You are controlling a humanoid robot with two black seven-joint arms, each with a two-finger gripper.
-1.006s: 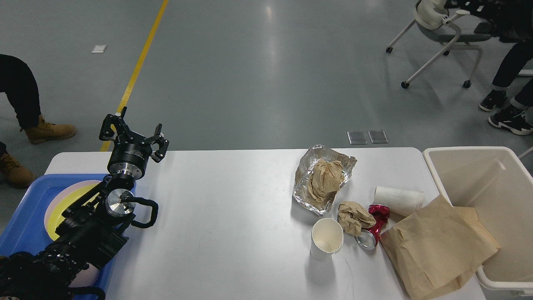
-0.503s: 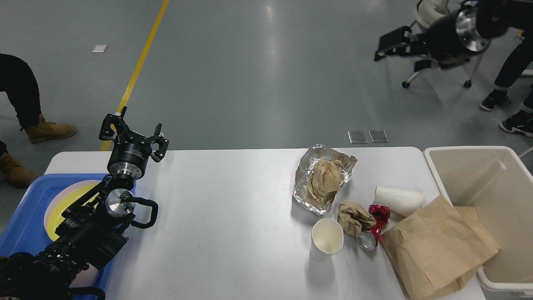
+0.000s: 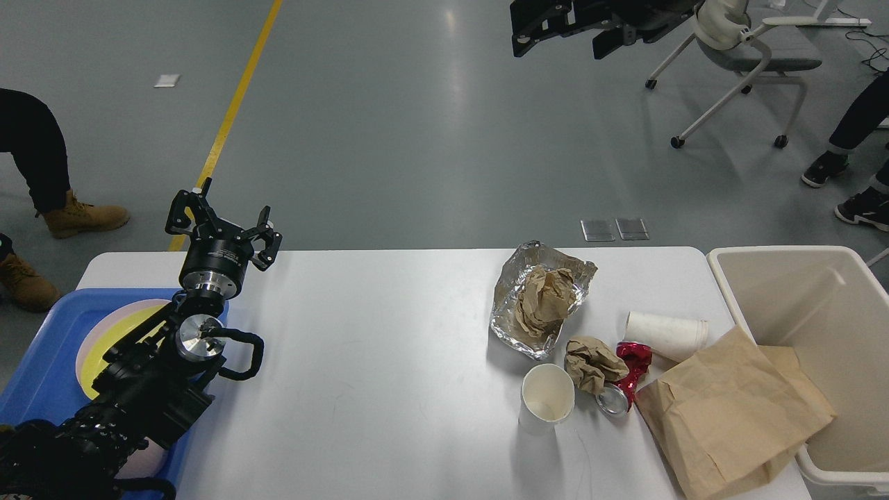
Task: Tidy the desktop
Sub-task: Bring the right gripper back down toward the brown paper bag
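Observation:
The white desktop (image 3: pixel 382 361) carries litter on its right half. A sheet of foil (image 3: pixel 509 316) holds crumpled brown paper (image 3: pixel 543 300). In front of it lie a brown paper ball (image 3: pixel 589 361), a crushed red can (image 3: pixel 627 378), an upright white paper cup (image 3: pixel 546 401) and a white cup on its side (image 3: pixel 667 333). A brown paper bag (image 3: pixel 729 410) leans over the bin's edge. My left gripper (image 3: pixel 222 223) stands open and empty above the desktop's far left corner. My right gripper (image 3: pixel 569 38) hangs high over the floor at the top of the view, fingers apart and empty.
A cream bin (image 3: pixel 812 298) stands against the desktop's right end. A blue tray (image 3: pixel 42 361) with yellow and pink plates (image 3: pixel 111 333) sits at the left, partly under my left arm. People's legs and an office chair (image 3: pixel 743 48) are on the floor beyond.
My right arm has swung left across the top of the view. The left arm and the litter have not moved.

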